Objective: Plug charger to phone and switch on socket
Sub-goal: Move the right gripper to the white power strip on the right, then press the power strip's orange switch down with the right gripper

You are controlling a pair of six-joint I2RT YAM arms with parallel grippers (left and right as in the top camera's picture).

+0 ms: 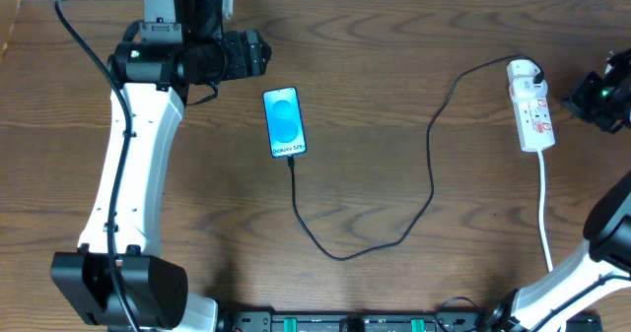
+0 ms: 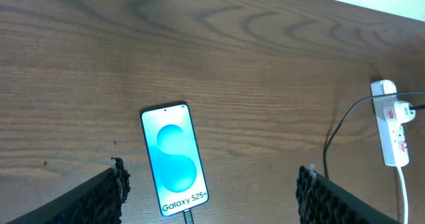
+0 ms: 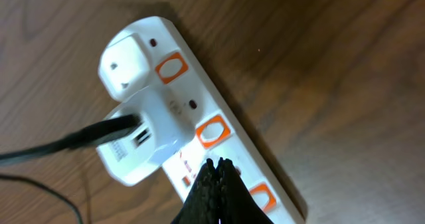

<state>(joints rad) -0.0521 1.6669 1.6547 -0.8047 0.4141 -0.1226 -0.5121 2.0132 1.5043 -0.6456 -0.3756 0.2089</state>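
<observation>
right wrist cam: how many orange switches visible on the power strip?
3 on the power strip: the top switch, the middle switch beside the charger plug, the bottom switch at the frame edge. More may lie out of frame.

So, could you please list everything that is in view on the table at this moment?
phone: one, blue screen with dark frame, lying flat left of centre.
charger: one, black cable with white plug, looping from the phone's bottom edge to the far end of the socket.
socket: one, white strip with red-orange switches, right side of the table.
white cord: one, white, running from the socket toward the near edge.
table: one, brown wood grain, under everything.
left pincer: one, black, open, by the phone's far end.
right pincer: one, black, shut, to the right of the socket.
</observation>
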